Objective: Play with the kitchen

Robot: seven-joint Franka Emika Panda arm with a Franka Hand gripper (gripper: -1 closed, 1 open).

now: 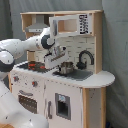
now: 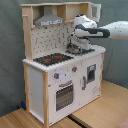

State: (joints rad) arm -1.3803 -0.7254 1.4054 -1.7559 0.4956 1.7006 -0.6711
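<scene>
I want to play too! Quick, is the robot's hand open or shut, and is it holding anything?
Gripper: over the sink by a small pot; shut, but whether it holds anything cannot be told.

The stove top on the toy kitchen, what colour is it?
Black with red rings, clearest in the second exterior view: stove top.

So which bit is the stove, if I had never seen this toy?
Find the white and wood toy kitchen. On its countertop, at the end away from the robot arm's pincer, lies the hob, directly above the oven door. It is the only flat black panel with red rings; the sink beside it is grey.
</scene>
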